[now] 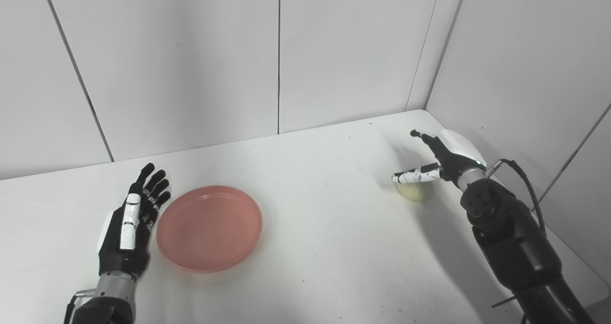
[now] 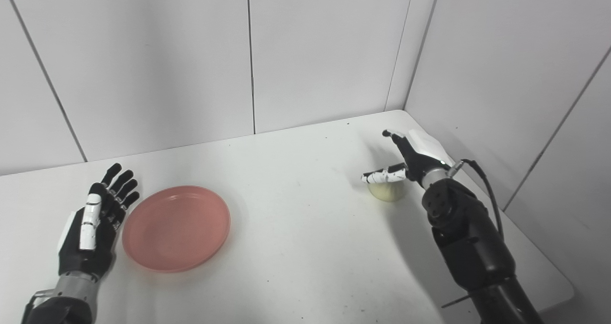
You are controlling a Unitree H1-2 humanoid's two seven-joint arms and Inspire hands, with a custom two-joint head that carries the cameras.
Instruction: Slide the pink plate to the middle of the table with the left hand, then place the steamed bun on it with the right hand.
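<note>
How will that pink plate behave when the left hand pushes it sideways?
The pink plate looks shallow and flat-bottomed, so it should slide on the smooth white table rather than tip. It looks like light plastic, so it may spin if the left hand pushes off-centre.

White table point(image 1: 334, 247) in a corner of pale grey panelled walls point(image 1: 191, 61), thin dark seams.

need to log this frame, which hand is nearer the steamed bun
Right. The right hand hovers open just over the steamed bun; the left hand is far across the table, open beside the pink plate.
</note>
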